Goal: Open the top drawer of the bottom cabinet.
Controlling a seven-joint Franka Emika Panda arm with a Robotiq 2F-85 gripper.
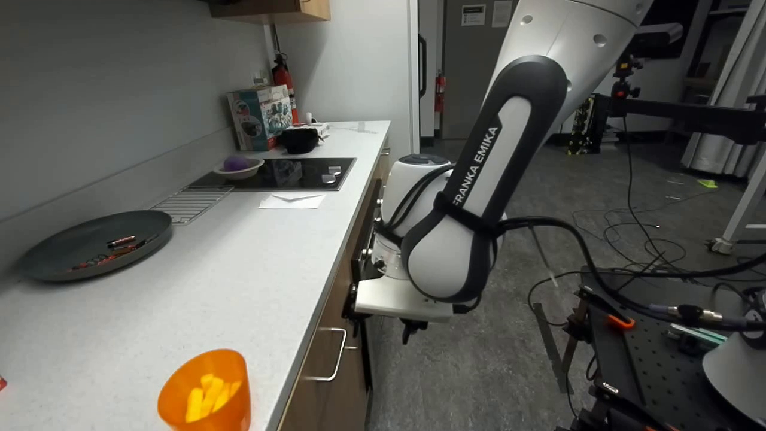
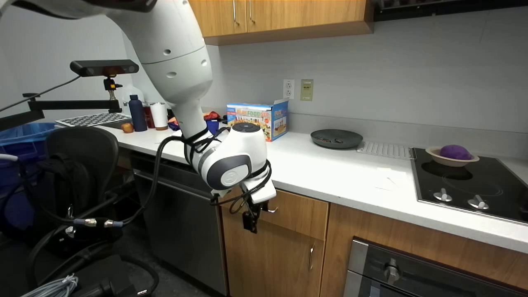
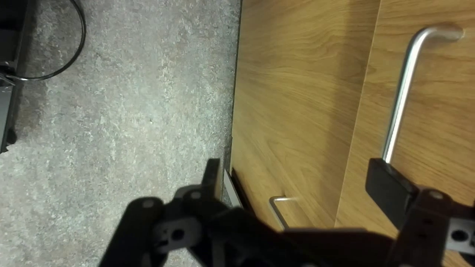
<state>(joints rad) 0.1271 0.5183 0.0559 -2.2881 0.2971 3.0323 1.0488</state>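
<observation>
The bottom cabinet [image 2: 272, 255] has brown wood fronts under a white worktop. Its top drawer [image 2: 307, 210] is shut, with its front flush; it also fills the right of the wrist view [image 3: 438, 111]. The drawer's silver bar handle [image 3: 402, 89] also shows in both exterior views [image 1: 338, 359] [image 2: 272, 210]. My gripper [image 3: 296, 163] is open and empty. Its right finger hides the lower end of the handle; whether they touch I cannot tell. Its left finger is out over the floor. In an exterior view my gripper [image 2: 250, 220] is in front of the drawer, hiding part of the handle.
A lower door handle [image 3: 278, 211] sticks out below the drawer. An oven [image 2: 387, 268] and a dishwasher [image 2: 177, 222] flank the cabinet. The worktop [image 1: 251, 269] bears an orange cup [image 1: 239, 389], a dark pan [image 1: 96, 224] and a cooktop [image 2: 478, 177]. Cables lie on the floor.
</observation>
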